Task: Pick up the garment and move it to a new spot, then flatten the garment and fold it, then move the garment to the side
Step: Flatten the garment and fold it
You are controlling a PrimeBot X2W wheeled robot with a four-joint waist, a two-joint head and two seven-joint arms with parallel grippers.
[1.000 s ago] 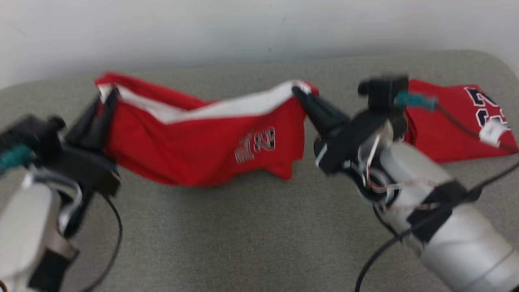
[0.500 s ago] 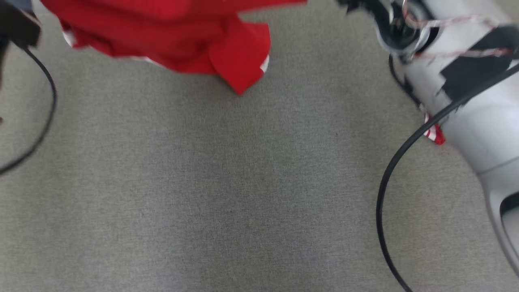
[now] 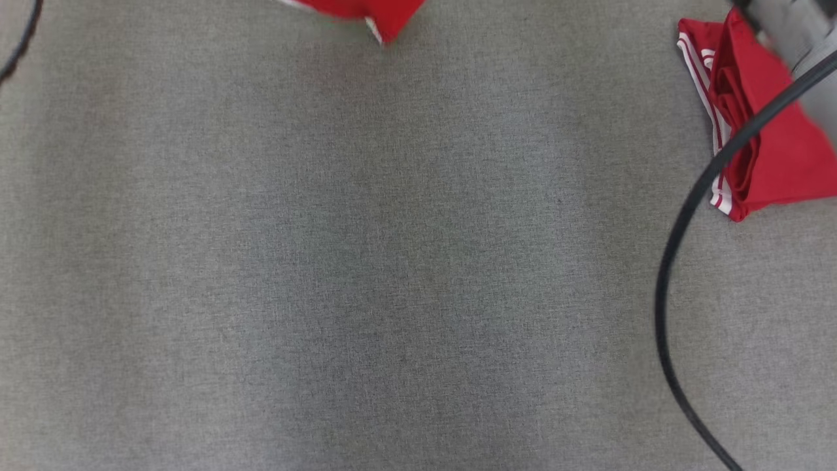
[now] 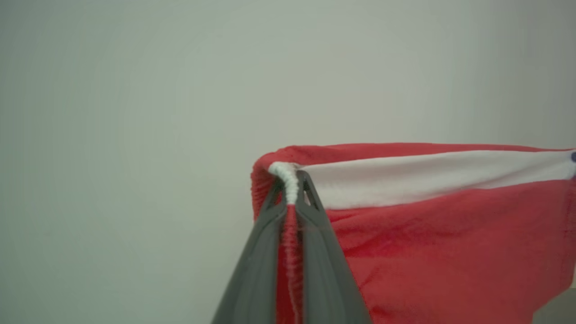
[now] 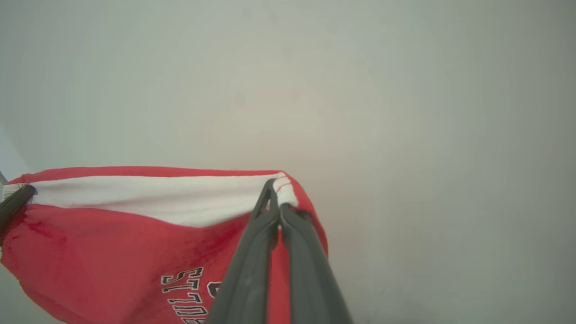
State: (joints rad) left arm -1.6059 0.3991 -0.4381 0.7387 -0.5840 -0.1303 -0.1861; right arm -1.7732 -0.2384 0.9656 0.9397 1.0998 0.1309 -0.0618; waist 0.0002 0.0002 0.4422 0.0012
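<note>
The garment (image 4: 450,247) is a pair of red shorts with a white waistband and black-and-white lettering. It hangs stretched between both grippers in front of a pale wall. In the left wrist view my left gripper (image 4: 291,180) is shut on one end of the waistband. My right gripper (image 5: 276,198) is shut on the other end, and the left gripper's dark fingers (image 5: 15,202) show at that view's left edge. In the head view a low corner of the garment (image 3: 386,13) hangs at the top edge, above the grey table (image 3: 392,261).
A second red garment (image 3: 778,150) with white side stripes lies folded at the table's right. A black cable (image 3: 680,229) curves down in front of it from my pale right forearm (image 3: 794,26). Another cable (image 3: 19,46) crosses the top left corner.
The head camera has tilted down toward the table, so the arms and most of the garment have slid out of the top of its picture. Both grips have stayed shut.
</note>
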